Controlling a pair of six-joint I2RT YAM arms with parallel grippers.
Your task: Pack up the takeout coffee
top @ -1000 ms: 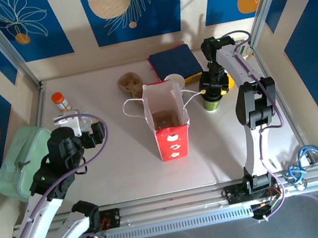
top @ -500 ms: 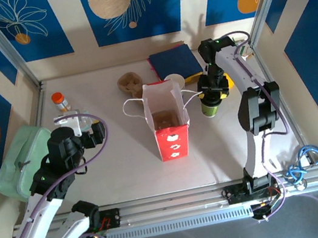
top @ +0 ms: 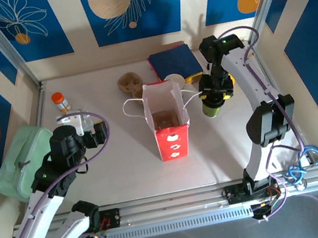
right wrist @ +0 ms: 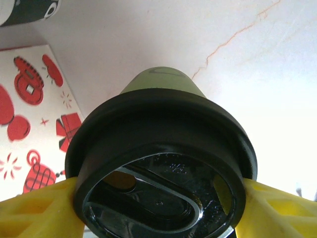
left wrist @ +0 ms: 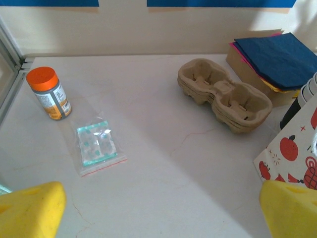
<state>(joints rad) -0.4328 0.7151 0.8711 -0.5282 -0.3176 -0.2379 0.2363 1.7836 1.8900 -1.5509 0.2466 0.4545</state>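
Looking down from the top external camera, the right gripper [top: 212, 95] is closed from above on the takeout coffee [top: 211, 108], which sits just beside the red paper bag [top: 168, 125]. The bag stands open-mouthed between the two claws. The left gripper [top: 95, 133] hangs well apart from the bag, on its far side.

In the left wrist view, the left gripper [left wrist: 158, 218] is spread wide, and nothing lies between its yellow fingers [left wrist: 30, 210]. Ahead of it to the left stands an orange-capped bottle [left wrist: 48, 93]; its label print is too small to read. A small zip bag [left wrist: 96, 147] lies nearer. Ahead to the right are the cardboard cup carrier [left wrist: 225, 94] and blue napkins [left wrist: 272, 53].

In the right wrist view, the right gripper [right wrist: 159, 210] pinches the black lid [right wrist: 161, 148] from both sides, the green cup wall [right wrist: 163, 82] showing beyond it. The bag [right wrist: 32, 124], close on the left, carries red printed motifs but no legible words.
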